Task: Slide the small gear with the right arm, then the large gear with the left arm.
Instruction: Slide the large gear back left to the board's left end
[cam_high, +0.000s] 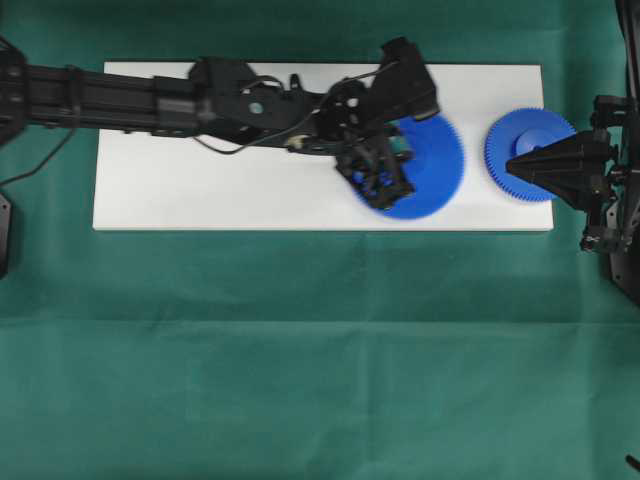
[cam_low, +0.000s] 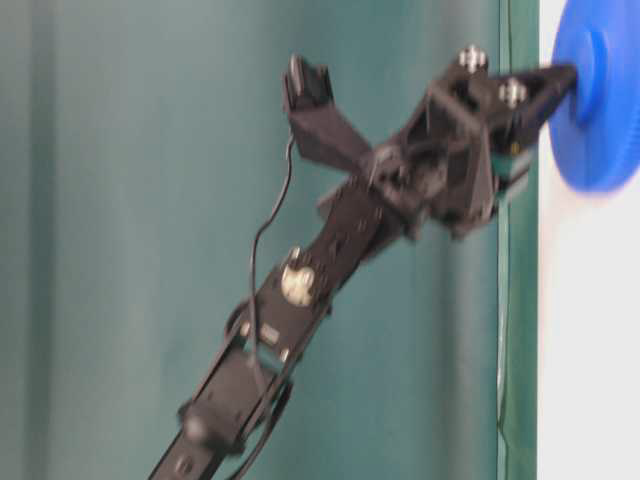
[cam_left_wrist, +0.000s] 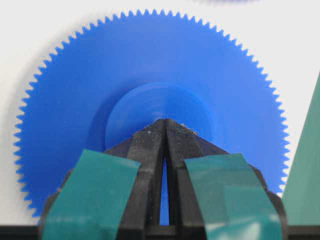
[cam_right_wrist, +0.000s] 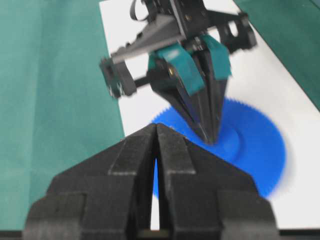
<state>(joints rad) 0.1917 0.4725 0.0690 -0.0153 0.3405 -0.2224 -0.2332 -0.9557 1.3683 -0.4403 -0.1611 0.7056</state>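
Two blue gears lie flat on the white board (cam_high: 200, 190), which sits on a green cloth (cam_high: 300, 350). Both are toward the board's right end. Going left to right in the overhead view, the left arm (cam_high: 150, 100) reaches in from the left edge along the board's far side. Its left gripper (cam_high: 375, 172) comes down onto the large gear (cam_high: 435, 165), which lies right of the board's middle, close to the near edge. In the left wrist view the two fingers (cam_left_wrist: 150, 150), wrapped in teal tape, are pressed together at their tips with only a thin slit lower down, holding nothing, and the tips rest on the gear's raised hub (cam_left_wrist: 150, 107). The table-level view shows the same tip touching the gear's hub. Farther right, the small gear (cam_high: 525, 150) sits at the board's right end, just beside the large gear but apart from it. The right gripper (cam_high: 515, 165) lies over it, its tapering jaws closed to a point and empty; the tip does not touch the gear.
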